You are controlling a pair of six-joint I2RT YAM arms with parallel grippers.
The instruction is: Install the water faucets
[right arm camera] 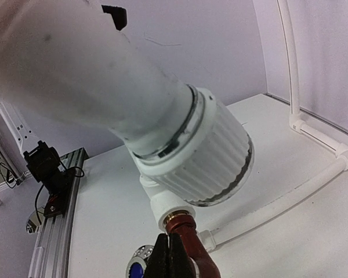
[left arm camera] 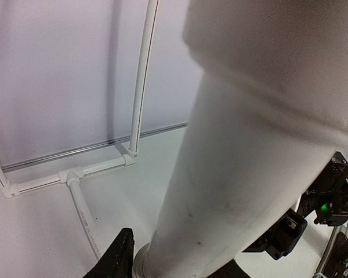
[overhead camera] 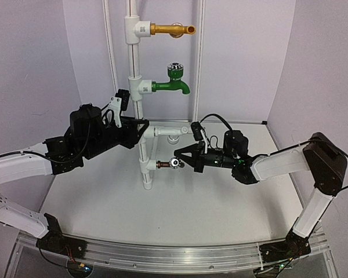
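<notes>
White table point(overhead camera: 162, 208) is holding up a tall pipe point(overhead camera: 135, 61). The left gripper point(overhead camera: 140, 123) is squeezing that pipe, likely steadying it. The right gripper point(right arm camera: 169, 258) is almost closed, right by the brown tap point(right arm camera: 191, 246) sitting in the lowest joint point(right arm camera: 171, 209).

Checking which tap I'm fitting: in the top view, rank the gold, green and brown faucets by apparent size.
1. gold faucet, longest.
2. green faucet, shorter but bulkier, so close.
3. brown faucet, smallest, partly hidden by the right end effector.
</notes>
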